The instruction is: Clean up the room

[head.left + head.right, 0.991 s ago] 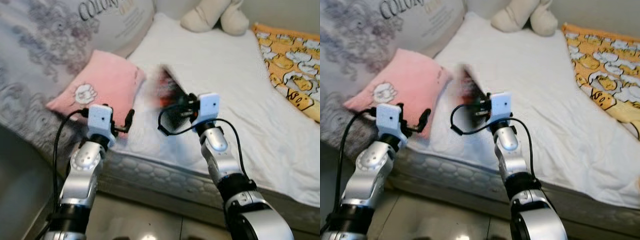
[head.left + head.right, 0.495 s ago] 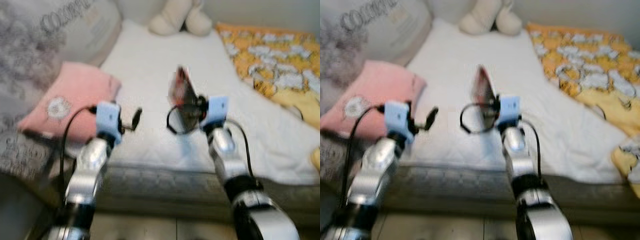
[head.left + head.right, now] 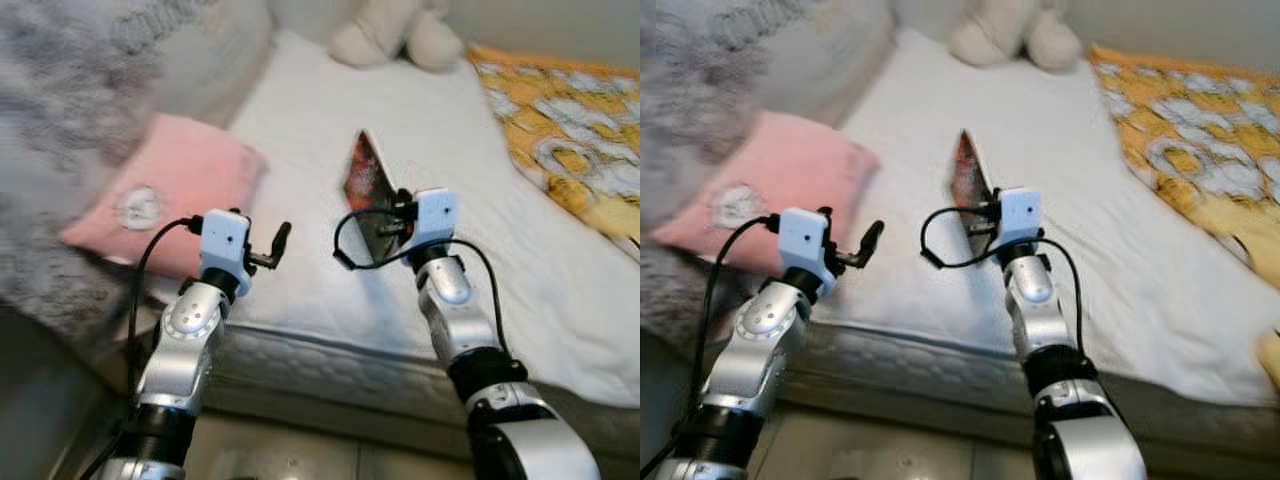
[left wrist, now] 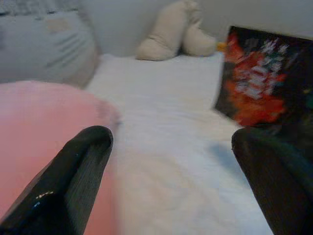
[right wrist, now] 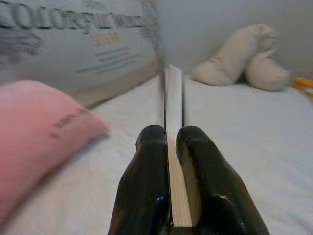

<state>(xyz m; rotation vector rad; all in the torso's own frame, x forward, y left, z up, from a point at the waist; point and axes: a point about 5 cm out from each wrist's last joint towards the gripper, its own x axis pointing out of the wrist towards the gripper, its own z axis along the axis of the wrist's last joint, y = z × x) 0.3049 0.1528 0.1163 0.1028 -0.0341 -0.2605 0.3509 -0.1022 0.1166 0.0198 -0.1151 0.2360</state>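
This is a bedroom in a home. A bed [image 3: 330, 330] takes up most of the head views, with a white sheet [image 3: 440, 150] over a quilted mattress whose edge shows at the front. On the robot's left lie a pink pillow [image 3: 165, 195] with a small round picture on it and a big grey cushion [image 5: 73, 44] printed with lettering. A cream soft toy [image 3: 395, 35] sits at the far end of the bed, against a plain pale wall [image 4: 146, 19]. An orange blanket [image 3: 570, 130] with a cartoon print covers the right side. Below the mattress a strip of pale, glossy floor [image 3: 300, 455] shows.
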